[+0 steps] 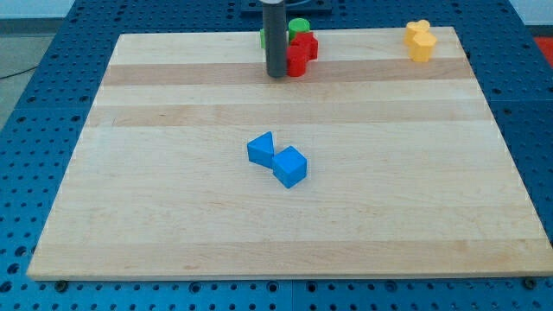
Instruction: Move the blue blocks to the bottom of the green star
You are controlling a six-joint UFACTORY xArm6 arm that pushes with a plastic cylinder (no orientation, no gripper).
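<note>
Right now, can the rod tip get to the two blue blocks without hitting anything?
Probably yes. My tip sits at the view's top beside the red blocks, and only bare board lies between it and the blue triangular block and blue cube, which touch mid-board.

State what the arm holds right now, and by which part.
Nothing is held. My tip rests on the board beside the red blocks at the view's top, far from the blue blocks.

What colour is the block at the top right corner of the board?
Yellow, clearest in the camera view.
</note>
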